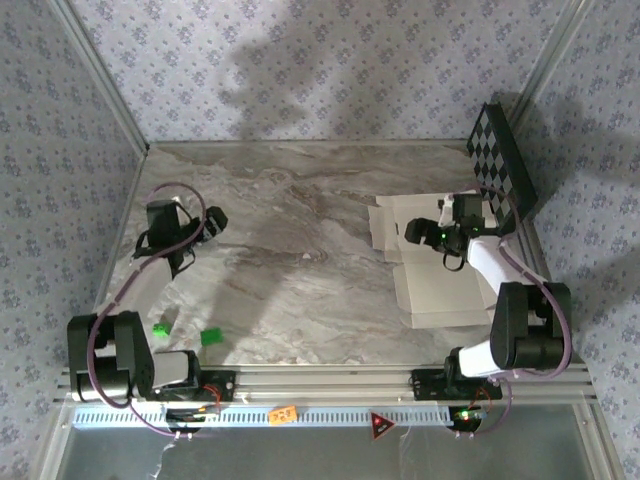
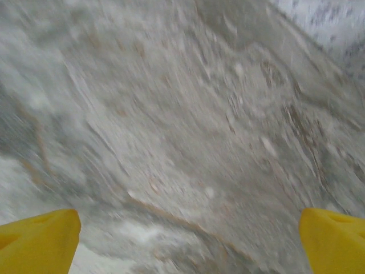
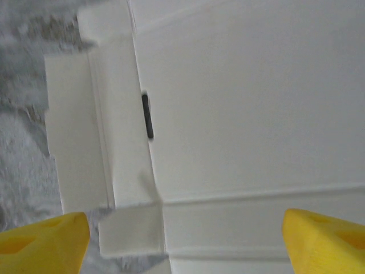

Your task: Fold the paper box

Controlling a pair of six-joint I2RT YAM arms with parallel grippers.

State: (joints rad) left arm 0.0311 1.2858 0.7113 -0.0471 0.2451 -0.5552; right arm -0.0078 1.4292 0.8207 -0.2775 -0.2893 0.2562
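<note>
Because the paper box [image 1: 440, 295] lies as a flat, unfolded cream-white sheet by the table's [image 1: 300, 260] right edge, I hold the right gripper [image 3: 183, 242] spread wide above its creased flaps, ready to fold, while the left gripper [image 2: 188, 240], likewise spread and empty, hovers over bare marble.

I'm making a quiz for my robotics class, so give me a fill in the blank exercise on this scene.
The paper box lies unfolded on the ____ side of the table.
The right gripper hangs above it, jaws ____.
The left gripper, over bare table, holds ____.
The small pieces near the left arm are ____.
Missing words: right, open, nothing, green.
</note>
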